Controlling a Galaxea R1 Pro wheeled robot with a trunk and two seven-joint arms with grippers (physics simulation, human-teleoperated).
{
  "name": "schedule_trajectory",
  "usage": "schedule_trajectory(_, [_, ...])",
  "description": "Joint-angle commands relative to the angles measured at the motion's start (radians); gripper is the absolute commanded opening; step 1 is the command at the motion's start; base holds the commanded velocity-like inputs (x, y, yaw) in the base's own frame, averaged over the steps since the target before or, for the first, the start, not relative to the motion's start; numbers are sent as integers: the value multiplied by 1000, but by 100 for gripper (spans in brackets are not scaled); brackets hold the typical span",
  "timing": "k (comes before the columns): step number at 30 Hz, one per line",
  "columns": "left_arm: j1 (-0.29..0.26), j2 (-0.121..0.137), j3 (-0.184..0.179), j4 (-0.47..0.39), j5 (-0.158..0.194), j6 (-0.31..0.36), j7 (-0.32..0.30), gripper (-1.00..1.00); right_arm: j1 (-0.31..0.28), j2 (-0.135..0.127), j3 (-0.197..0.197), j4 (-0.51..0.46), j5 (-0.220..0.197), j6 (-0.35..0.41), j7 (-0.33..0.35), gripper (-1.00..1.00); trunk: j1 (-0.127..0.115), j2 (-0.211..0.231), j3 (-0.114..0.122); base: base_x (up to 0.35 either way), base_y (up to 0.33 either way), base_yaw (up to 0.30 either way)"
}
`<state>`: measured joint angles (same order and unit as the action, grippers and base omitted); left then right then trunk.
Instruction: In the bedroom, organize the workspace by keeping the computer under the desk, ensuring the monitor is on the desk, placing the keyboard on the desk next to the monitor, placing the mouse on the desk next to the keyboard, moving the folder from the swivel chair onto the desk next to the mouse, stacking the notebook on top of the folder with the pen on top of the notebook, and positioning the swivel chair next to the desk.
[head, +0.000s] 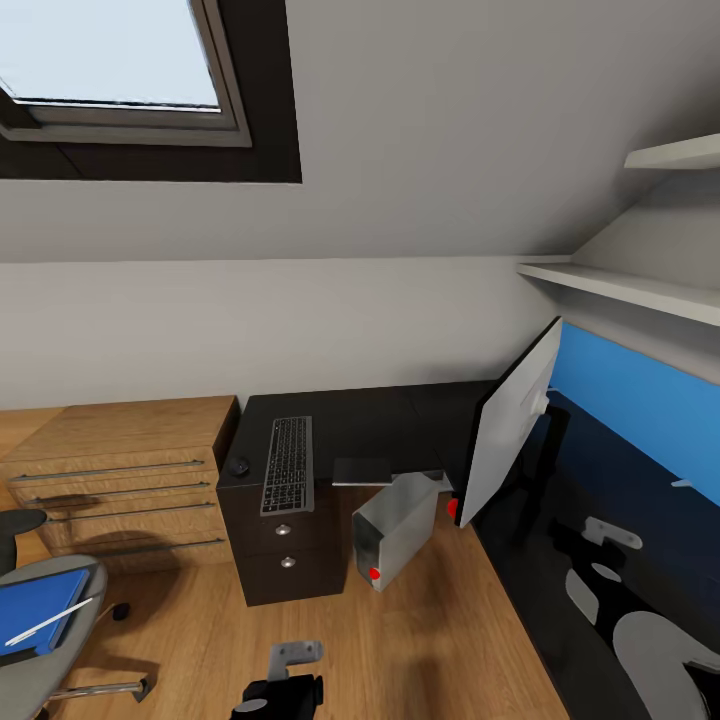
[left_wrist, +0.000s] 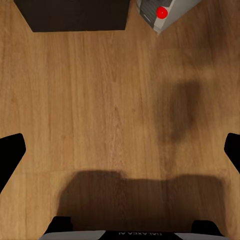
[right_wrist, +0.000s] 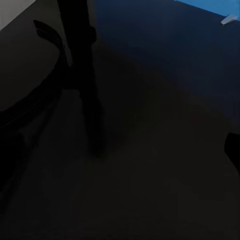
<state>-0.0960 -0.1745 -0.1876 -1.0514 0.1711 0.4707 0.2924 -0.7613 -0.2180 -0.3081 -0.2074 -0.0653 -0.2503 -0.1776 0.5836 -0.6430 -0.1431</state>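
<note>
In the head view the desk runs from the centre of the frame along the right edge, its glossy black top mirroring a blue wall panel. The keyboard lies lengthwise on the desk's left part, over the drawers with round silver knobs; a small dark round thing just left of it is too small to identify. The monitor stands at centre right with its light grey back to the camera, so the screen is hidden; a red dot marks its lower corner. The computer sits tilted on the wood floor at lower centre, its upper part tucked under the desk edge, red dot on its front. A flat grey item lies on the desk just above it, hard to make out. At the lower left, cut off by the frame, the swivel chair carries the blue folder with the white pen lying across it. A light-wood chest of drawers stands left of the desk.

The left gripper shows at the bottom centre of the head view; in the left wrist view its dark fingers sit at opposite edges, spread wide with nothing between, above bare floor. The right wrist view is dark: the monitor's black stand on the desk top, and one finger tip at the right edge, so I cannot tell how the right gripper's jaws stand
</note>
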Motion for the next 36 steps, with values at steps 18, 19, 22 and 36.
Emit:
schedule_trajectory(18, [-1, 0, -7, -1, 10, 3, 9, 100, -1, 0, 3, 0, -5, -3, -1, 100, 0, -2, -2, 1, 0, 0])
schedule_trajectory(19, [-1, 0, -7, -1, 11, 2, 8, 100, -1, 0, 3, 0, -5, -3, -1, 100, 0, -2, -2, 268, 0, 0])
schedule_trajectory(22, [-1, 0, -7, -1, 11, 2, 7, 100, -1, 0, 3, 0, -5, -3, -2, 100, 0, -2, -2, 299, 0, 0])
schedule_trajectory(36, [-1, 0, -7, 2, 10, 2, 8, 100, -1, -1, 4, -4, -4, -3, -2, 100, 0, -2, -2, 214, -52, 0])
